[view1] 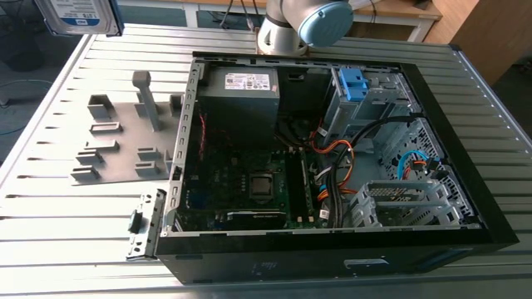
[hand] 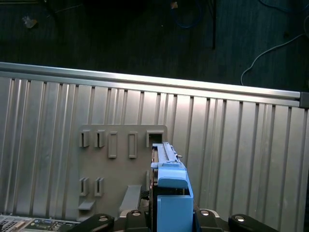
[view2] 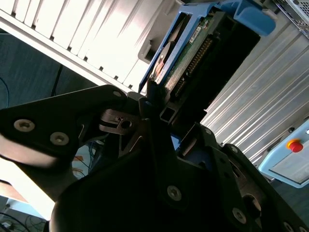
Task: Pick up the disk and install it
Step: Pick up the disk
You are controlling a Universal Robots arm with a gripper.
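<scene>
The disk [view1: 79, 15], a silver-grey drive with a blue-and-white label, hangs in the air at the exterior view's upper left, above the far left corner of the table. In both wrist views my gripper [view2: 159, 108] is shut on it. The second wrist view shows its circuit-board side and blue bracket [view2: 193, 43] sticking out past the black fingers [view2: 152, 96]. In the first wrist view the disk [hand: 169, 188] is seen edge-on, held over the grey holder plate [hand: 120, 164].
An open black computer case [view1: 332, 156] lies on the slatted metal table [view1: 50, 205]. It holds a grey power supply [view1: 241, 87], a silver drive cage with a blue latch [view1: 353, 84] and loose cables [view1: 341, 162]. The grey slotted holder plate [view1: 116, 146] sits beside the case.
</scene>
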